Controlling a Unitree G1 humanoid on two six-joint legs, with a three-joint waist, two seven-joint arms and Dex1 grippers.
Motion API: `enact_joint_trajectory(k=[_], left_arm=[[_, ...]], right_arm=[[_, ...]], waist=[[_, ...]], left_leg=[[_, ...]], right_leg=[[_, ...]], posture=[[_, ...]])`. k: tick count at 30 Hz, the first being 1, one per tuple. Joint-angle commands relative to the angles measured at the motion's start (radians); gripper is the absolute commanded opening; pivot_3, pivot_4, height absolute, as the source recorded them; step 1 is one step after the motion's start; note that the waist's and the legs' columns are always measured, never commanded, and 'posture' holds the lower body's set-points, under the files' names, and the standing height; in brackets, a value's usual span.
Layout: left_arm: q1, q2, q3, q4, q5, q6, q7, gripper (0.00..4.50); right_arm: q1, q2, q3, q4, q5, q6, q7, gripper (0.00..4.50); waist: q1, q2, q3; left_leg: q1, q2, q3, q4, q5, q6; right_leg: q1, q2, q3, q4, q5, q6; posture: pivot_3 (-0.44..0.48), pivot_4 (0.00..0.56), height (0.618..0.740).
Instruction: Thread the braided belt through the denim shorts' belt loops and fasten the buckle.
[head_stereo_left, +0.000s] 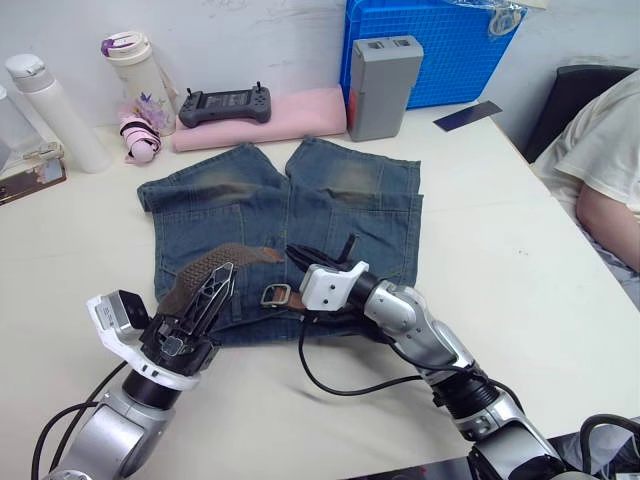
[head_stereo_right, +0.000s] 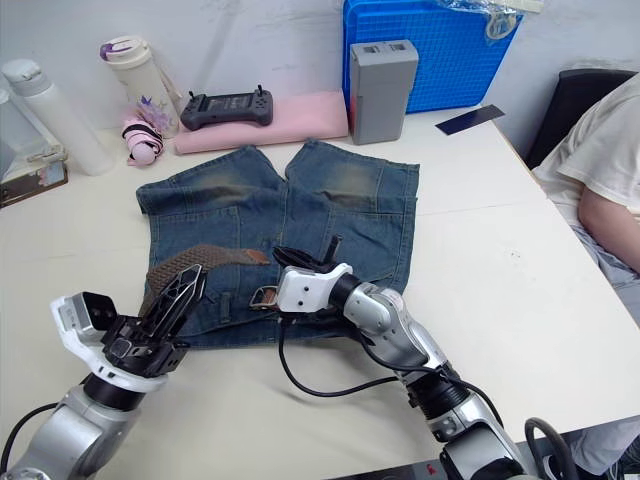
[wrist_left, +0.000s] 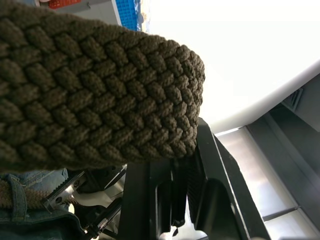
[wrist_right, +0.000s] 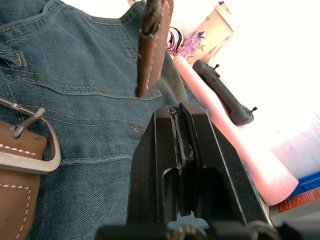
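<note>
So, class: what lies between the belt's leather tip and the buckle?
In the left eye view, only bare denim shorts separates the leather tip from the buckle.

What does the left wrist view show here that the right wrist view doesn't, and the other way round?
Left wrist view alone: the woven part of the braided belt right up close, lying across the left gripper, and a stretch of it under a belt loop.

Right wrist view alone: the silver buckle lying on the shorts, the smooth brown leather tip hanging above them, the right gripper with fingers together, a pink roll and a black controller.

Both: the belt and the denim shorts.
</note>
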Motion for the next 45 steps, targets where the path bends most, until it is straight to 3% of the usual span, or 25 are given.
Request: enact_joint_trajectory(k=[1,3,9,29,32,39,44,45], left_arm=[[-0.002,-0.003,0.012,-0.033,-0.012,-0.006,-0.004,0.00],[-0.002,-0.004,0.013,-0.032,-0.012,-0.005,-0.004,0.00],[-0.015,-0.017,0.022,-0.030,-0.012,-0.014,0.008,0.00],[-0.017,-0.069,-0.097,-0.069,-0.012,-0.060,0.076,0.00],[-0.016,-0.069,-0.095,-0.069,-0.012,-0.064,0.077,0.00],[-0.013,-0.073,-0.092,-0.075,-0.012,-0.075,0.083,0.00],[-0.012,-0.064,-0.081,-0.071,-0.012,-0.076,0.096,0.00],[-0.012,-0.056,-0.073,-0.066,-0.012,-0.071,0.098,0.39]], right_arm=[[-0.004,0.002,-0.015,-0.034,0.005,-0.011,-0.013,0.68],[-0.003,0.003,-0.017,-0.033,0.008,-0.009,-0.013,1.42],[0.017,-0.007,-0.011,-0.035,0.053,0.013,0.050,4.47],[0.000,0.080,-0.022,-0.105,0.071,0.049,0.020,4.47],[0.000,0.072,-0.020,-0.097,0.061,0.063,0.020,3.62],[0.001,0.058,-0.015,-0.086,0.040,0.080,0.008,0.04],[-0.002,0.055,-0.015,-0.084,0.036,0.080,0.006,0.04],[-0.004,0.052,-0.015,-0.085,0.032,0.077,0.006,0.01]], waist=[[-0.001,0.000,0.000],[-0.001,0.000,0.000],[0.000,0.000,0.000],[0.001,0.000,0.000],[-0.001,0.000,0.000],[0.000,0.000,0.000],[0.000,0.000,0.000],[0.000,0.000,0.000]], left_leg=[[0.000,0.000,0.000,0.000,0.000,0.000],[0.000,0.000,0.000,0.000,0.000,0.000],[0.000,0.000,0.000,0.000,0.000,0.000],[0.000,0.000,0.000,0.000,0.000,0.000],[0.000,0.000,0.000,0.000,0.000,0.000],[0.000,0.000,0.000,0.000,0.000,0.000],[0.000,0.000,0.000,0.000,0.000,0.000],[0.000,0.000,0.000,0.000,0.000,0.000]], right_leg=[[0.000,0.000,0.000,0.000,0.000,0.000],[0.000,0.000,0.000,0.000,0.000,0.000],[0.000,0.000,0.000,0.000,0.000,0.000],[0.000,0.000,0.000,0.000,0.000,0.000],[0.000,0.000,0.000,0.000,0.000,0.000],[0.000,0.000,0.000,0.000,0.000,0.000],[0.000,0.000,0.000,0.000,0.000,0.000],[0.000,0.000,0.000,0.000,0.000,0.000]], posture=[[0.000,0.150,0.709],[0.000,0.150,0.709],[0.000,0.150,0.709],[0.000,0.150,0.709],[0.000,0.150,0.709],[0.000,0.150,0.709],[0.000,0.150,0.709],[0.000,0.150,0.709]])
